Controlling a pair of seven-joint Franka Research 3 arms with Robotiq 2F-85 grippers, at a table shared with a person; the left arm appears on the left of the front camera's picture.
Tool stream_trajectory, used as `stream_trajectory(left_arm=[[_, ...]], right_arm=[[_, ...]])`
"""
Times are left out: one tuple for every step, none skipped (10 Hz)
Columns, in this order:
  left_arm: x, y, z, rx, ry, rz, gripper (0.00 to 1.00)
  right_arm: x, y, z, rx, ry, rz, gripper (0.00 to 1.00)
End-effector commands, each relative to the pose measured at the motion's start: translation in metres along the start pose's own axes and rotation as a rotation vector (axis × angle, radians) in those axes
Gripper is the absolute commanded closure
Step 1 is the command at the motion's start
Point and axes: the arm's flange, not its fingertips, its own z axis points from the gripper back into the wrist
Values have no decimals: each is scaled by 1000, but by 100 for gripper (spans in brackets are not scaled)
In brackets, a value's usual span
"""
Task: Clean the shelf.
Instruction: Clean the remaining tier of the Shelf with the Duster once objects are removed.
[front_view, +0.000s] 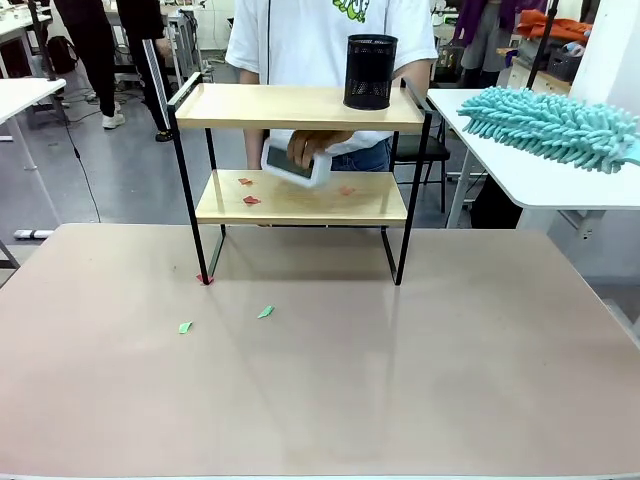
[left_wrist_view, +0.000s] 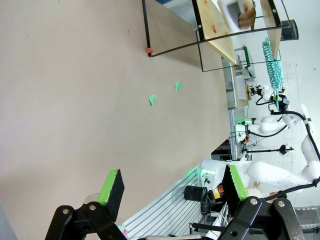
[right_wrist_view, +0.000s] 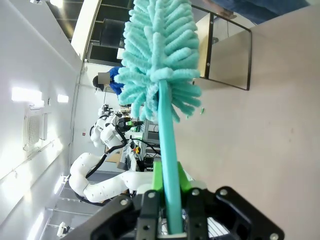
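1. The shelf (front_view: 300, 107) stood centred at the far edge of the table (front_view: 420, 380), with broad open surface in front of it.
2. The left gripper (left_wrist_view: 173, 184) gaped wide, holding nothing.
3. The right gripper (right_wrist_view: 170, 187) was clamped on the handle of a teal duster (right_wrist_view: 160, 65).

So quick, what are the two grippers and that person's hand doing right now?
Left gripper: open, empty.
Right gripper: shut on the teal duster.
Person's hand: holding a white box over the lower board of the shelf.

Left pincer (left_wrist_view: 172, 181) spread wide above table (left_wrist_view: 75, 100); shelf (left_wrist_view: 216, 36) beyond.
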Motion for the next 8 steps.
stream_trajectory(left_arm=[[2,0,-1,-26,-18,-25,0],[2,0,-1,-26,-18,-25,0],[2,0,-1,-26,-18,-25,0],[2,0,-1,-26,-18,-25,0],[2,0,-1,-26,-18,-25,0],[2,0,-1,-26,-18,-25,0],[2,0,-1,-26,-18,-25,0],[2,0,-1,-26,-18,-25,0]], right_arm=[[-3,4,2,-3,13,13,88],[-3,4,2,-3,13,13,88],[-3,4,2,-3,13,13,88],[0,0,0,0,0,0,88],[-10,4,8,5,47,5,88],[-27,14,21,16,69,12,88],[-47,25,32,-24,81,-5,88],[-70,37,41,-58,97,2,100]])
